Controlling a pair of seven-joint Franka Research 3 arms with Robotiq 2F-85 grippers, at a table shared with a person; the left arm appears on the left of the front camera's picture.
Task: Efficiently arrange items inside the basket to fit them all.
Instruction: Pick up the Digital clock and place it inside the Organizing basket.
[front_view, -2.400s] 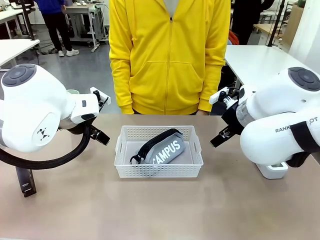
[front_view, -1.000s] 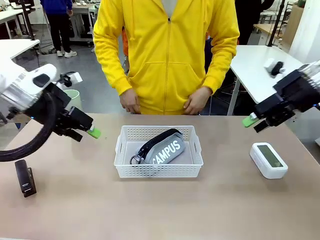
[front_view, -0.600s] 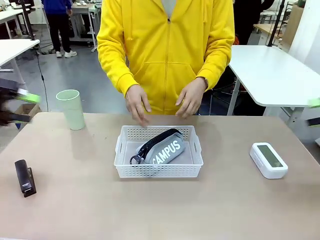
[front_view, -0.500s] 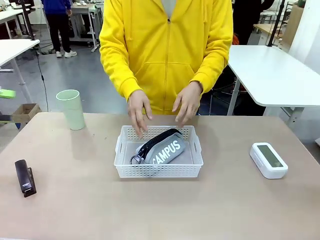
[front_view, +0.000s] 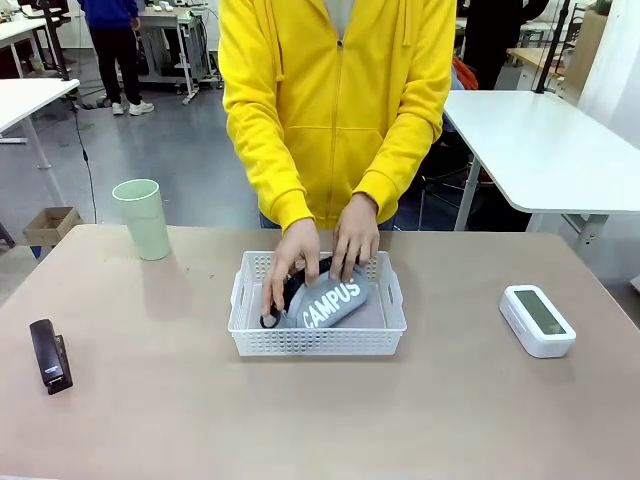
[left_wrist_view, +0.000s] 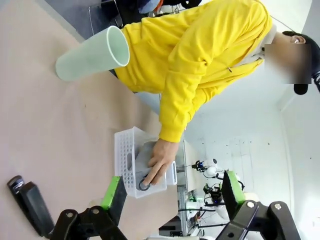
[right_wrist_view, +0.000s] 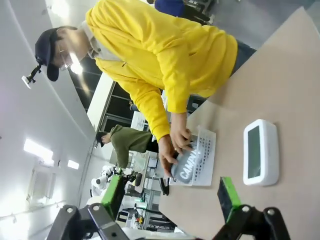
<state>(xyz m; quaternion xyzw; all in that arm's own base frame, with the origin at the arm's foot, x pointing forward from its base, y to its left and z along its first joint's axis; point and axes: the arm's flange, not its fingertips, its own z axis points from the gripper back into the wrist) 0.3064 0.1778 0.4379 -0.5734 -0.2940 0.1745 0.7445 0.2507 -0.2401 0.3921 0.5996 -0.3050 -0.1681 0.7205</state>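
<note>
The basket (front_view: 316, 343) sits well ahead of the left gripper (left_wrist_view: 171, 190) and right gripper (right_wrist_view: 170, 194), both gaping and empty. A person's hands (front_view: 293, 257) seem to shift the pouch (front_view: 336, 301) inside it. Best wait clear; the device (front_view: 538, 320) lies nearest the right, cup (front_view: 142, 218) and stapler (front_view: 48, 355) nearest the left.

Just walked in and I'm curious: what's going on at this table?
A person leans over the white basket, handling the grey pencil pouch in it. The green tumbler, black stapler and white device sit on the table outside the basket. The robot's left pincer and right pincer are open, holding nothing.
</note>
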